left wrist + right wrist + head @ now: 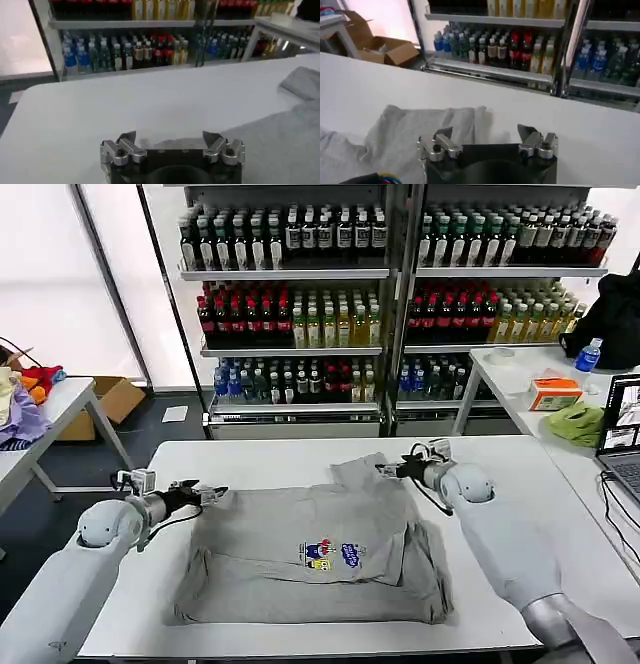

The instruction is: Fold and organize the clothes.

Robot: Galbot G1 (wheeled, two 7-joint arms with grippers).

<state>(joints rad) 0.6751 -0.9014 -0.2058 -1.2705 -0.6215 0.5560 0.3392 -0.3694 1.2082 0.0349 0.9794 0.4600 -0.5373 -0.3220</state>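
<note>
A light grey short-sleeved shirt lies partly folded on the white table, its small multicoloured chest print facing up. One sleeve sticks out toward the far side. My left gripper hovers open at the shirt's left edge with nothing between its fingers; in the left wrist view the gripper is over bare table, the shirt beside it. My right gripper stands open by the far sleeve; in the right wrist view the gripper is empty, next to the grey cloth.
Shelves of bottles stand behind the table. A side table on the right carries a laptop, an orange box, a lime-green cloth and a blue bottle. Coloured garments lie on a table at left.
</note>
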